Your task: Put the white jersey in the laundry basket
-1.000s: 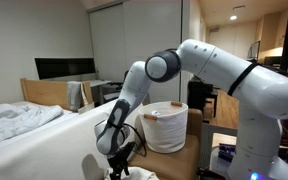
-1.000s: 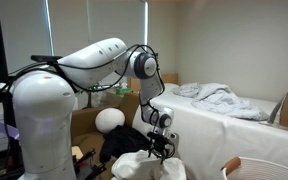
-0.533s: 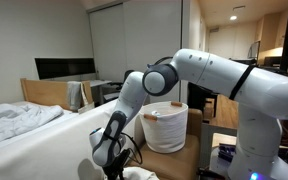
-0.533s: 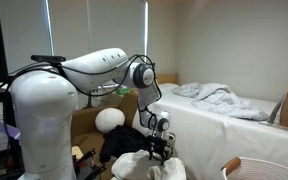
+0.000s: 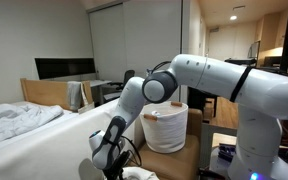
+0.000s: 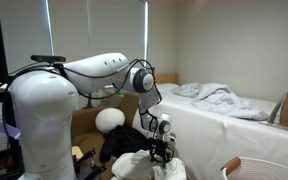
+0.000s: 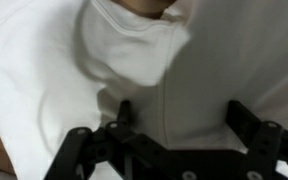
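Observation:
The white jersey (image 7: 74, 70) fills the wrist view as soft, folded white cloth. In both exterior views it lies in a low heap (image 6: 142, 166) under the arm, partly cut off by the lower edge (image 5: 90, 167). My gripper (image 7: 182, 115) is open, its black fingers (image 7: 124, 112) spread wide and set down on the cloth, which lies between them. In an exterior view the gripper (image 6: 164, 153) points straight down onto the heap. The laundry basket (image 5: 166, 125), round and white with a tan handle at the rim, stands upright just behind the arm.
A bed with a rumpled white sheet (image 5: 12, 116) (image 6: 220, 98) runs along one side, its edge close to the gripper. A white ball-shaped object (image 6: 109, 118) sits behind the arm. The robot's base (image 5: 269, 140) stands beside the basket.
The arm has folded lower, the elbow sinking and the gripper dropping a little onto the jersey. The jaws have stayed open.

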Action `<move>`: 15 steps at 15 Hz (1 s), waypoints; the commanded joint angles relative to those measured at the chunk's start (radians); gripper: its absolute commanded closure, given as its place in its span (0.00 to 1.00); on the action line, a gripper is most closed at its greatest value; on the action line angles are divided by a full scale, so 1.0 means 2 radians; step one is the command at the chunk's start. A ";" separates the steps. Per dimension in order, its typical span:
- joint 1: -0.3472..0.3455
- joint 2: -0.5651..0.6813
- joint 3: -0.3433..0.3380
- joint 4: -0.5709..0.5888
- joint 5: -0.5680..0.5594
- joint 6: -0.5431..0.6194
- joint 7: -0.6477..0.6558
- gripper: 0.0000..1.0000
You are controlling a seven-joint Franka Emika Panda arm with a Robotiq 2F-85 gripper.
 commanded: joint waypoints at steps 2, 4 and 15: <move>0.003 0.019 -0.004 0.030 -0.007 -0.022 0.014 0.30; 0.003 0.021 -0.004 0.035 -0.007 -0.026 0.015 0.44; 0.000 0.017 -0.005 0.041 -0.006 -0.030 0.014 0.88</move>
